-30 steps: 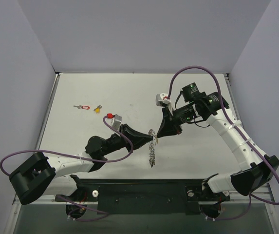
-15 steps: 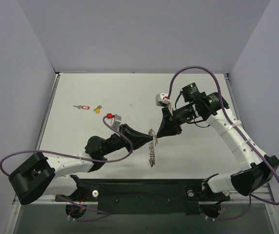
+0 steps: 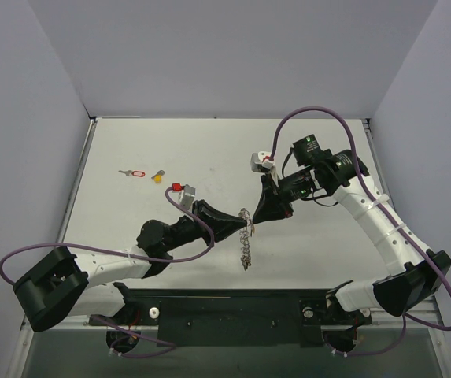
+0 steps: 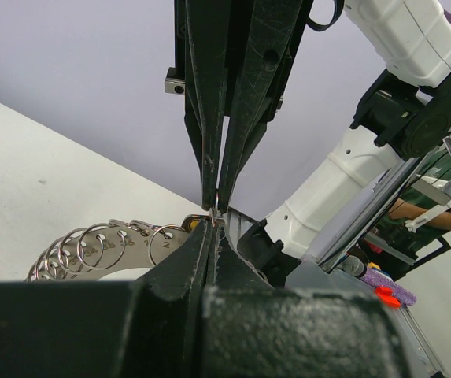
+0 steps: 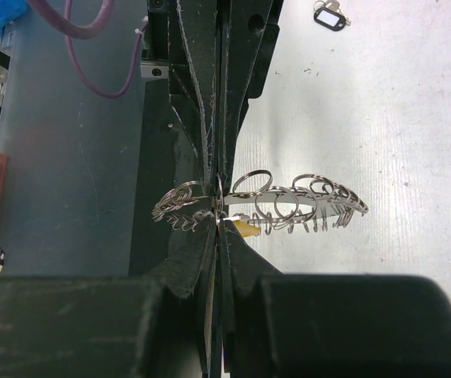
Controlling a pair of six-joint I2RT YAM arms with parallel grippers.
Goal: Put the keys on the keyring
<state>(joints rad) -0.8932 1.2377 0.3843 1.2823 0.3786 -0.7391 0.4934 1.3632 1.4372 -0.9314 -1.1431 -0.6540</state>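
Observation:
The keyring (image 3: 246, 242), a flat silver ring with many small rings along its edge, hangs above the table from my left gripper (image 3: 248, 225), which is shut on its top. It also shows in the left wrist view (image 4: 99, 248) and in the right wrist view (image 5: 288, 201). My right gripper (image 3: 254, 222) meets the left one tip to tip and is shut on a key. In the left wrist view my left gripper (image 4: 212, 224) touches the right fingers (image 4: 209, 94). In the right wrist view my right gripper (image 5: 219, 220) is shut.
A key with a red tag (image 3: 134, 172) and a key with a yellow head (image 3: 158, 176) lie on the table at the far left. The left arm's purple cable (image 3: 190, 213) loops beside its wrist. Grey walls enclose the table.

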